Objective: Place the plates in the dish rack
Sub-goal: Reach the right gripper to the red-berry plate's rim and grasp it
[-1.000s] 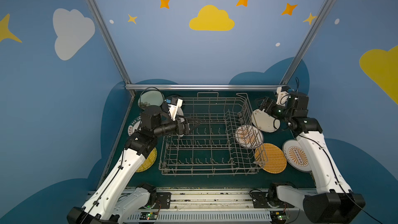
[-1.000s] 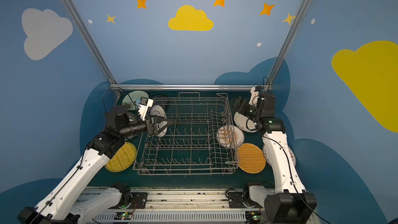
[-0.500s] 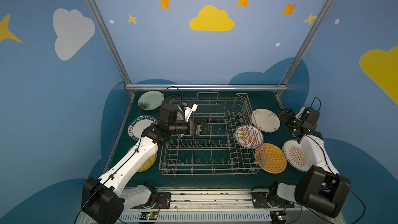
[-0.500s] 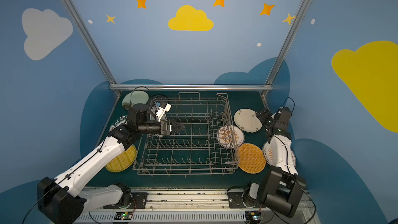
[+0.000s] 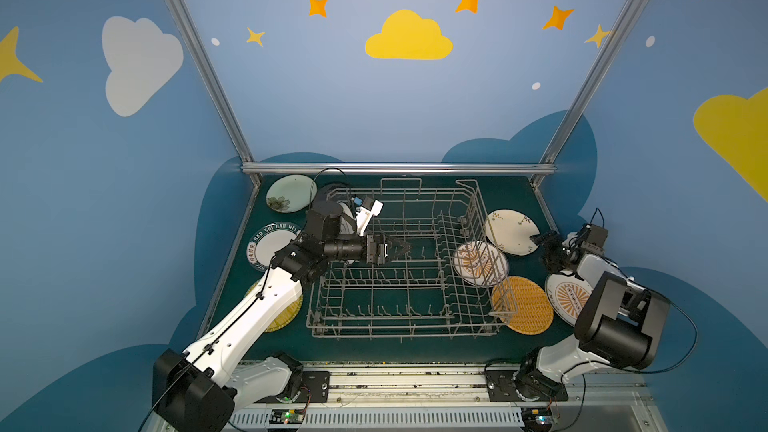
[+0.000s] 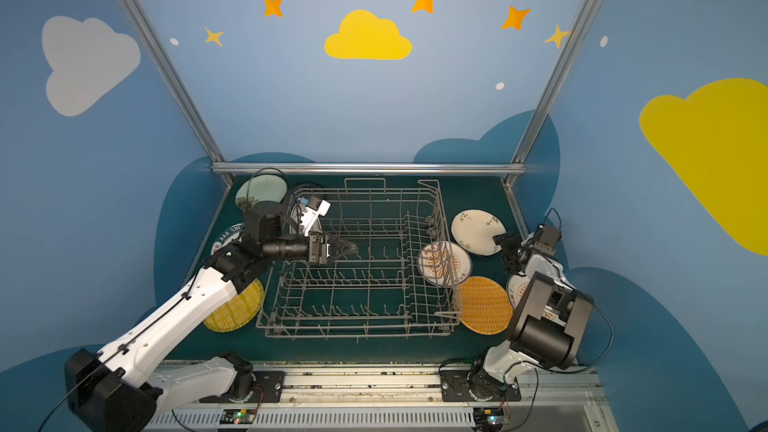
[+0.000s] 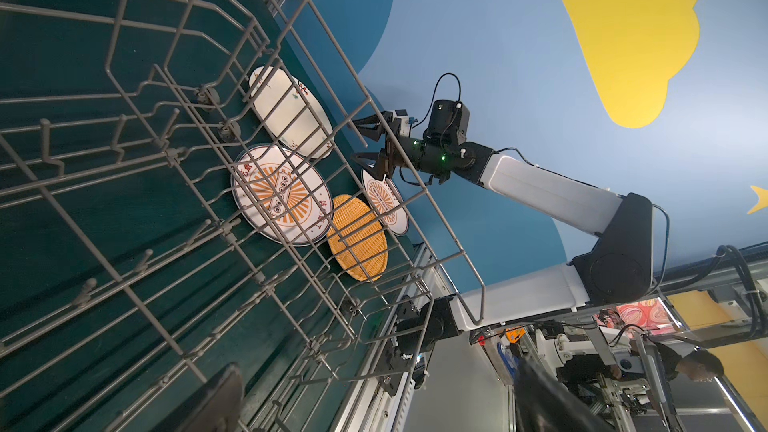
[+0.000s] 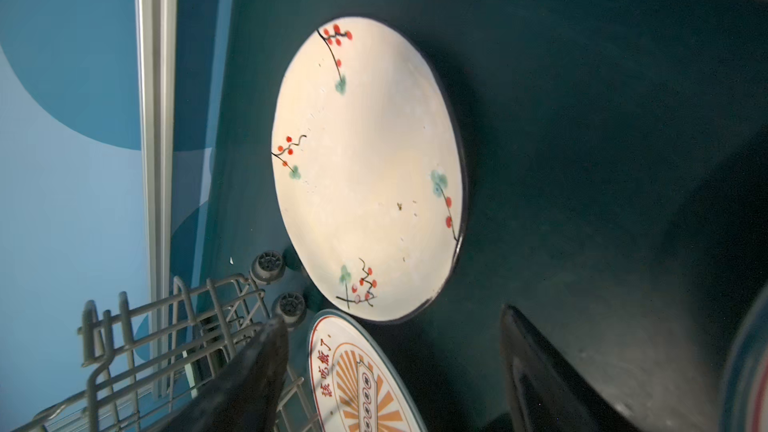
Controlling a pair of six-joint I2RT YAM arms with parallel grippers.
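Note:
The grey wire dish rack stands mid-table with a white plate standing in its left side. My left gripper hovers open and empty over its left half; in the left wrist view its fingertips frame the rack wires. My right gripper is open just right of a cream berry-painted plate, holding nothing. A sunburst plate leans at the rack's right side. An orange woven plate and a second sunburst plate lie near the right arm.
Left of the rack lie a pale green floral plate, a lettered-rim plate and a yellow woven plate partly under the left arm. A white plate shows behind the left wrist. Blue walls and a metal frame enclose the table.
My right arm has drawn back to the right from over the cream plate and folded low. My left gripper has pushed farther right over the rack.

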